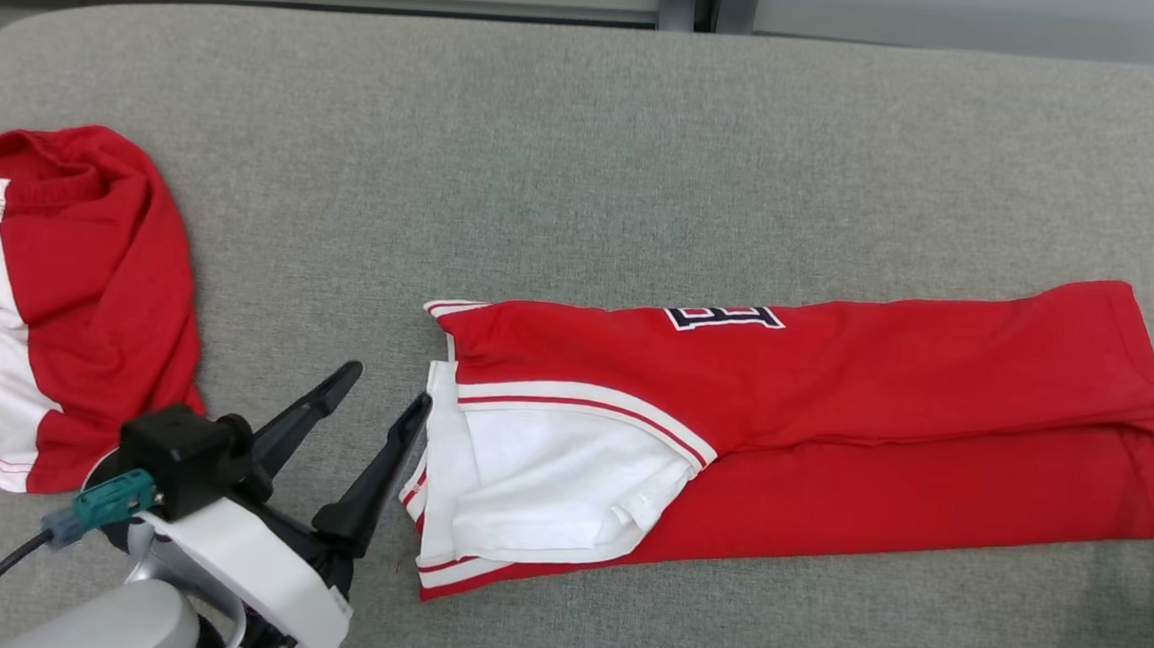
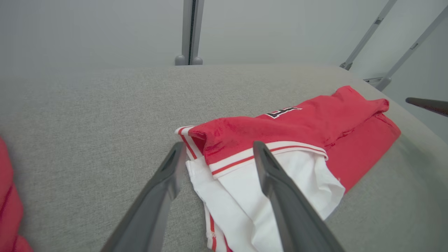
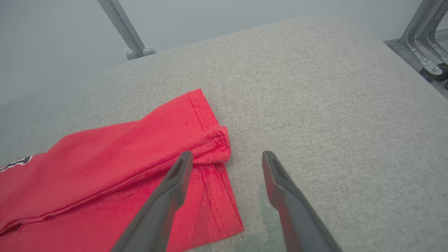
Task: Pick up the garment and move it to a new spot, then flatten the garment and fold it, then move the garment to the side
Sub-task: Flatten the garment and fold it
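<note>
here left tool (image 1: 385, 385) and right tool (image 3: 227, 155) stand spread, seemingly just off the folded garment (image 1: 834, 380).

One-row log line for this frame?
garment: folded, flat on table | left pincer: open, at its white-trimmed end | right pincer: open, at its red hem | second red garment: bunched, robot's left

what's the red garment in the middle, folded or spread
Folded: the garment lies as a long strip, one red layer doubled over another.
</note>
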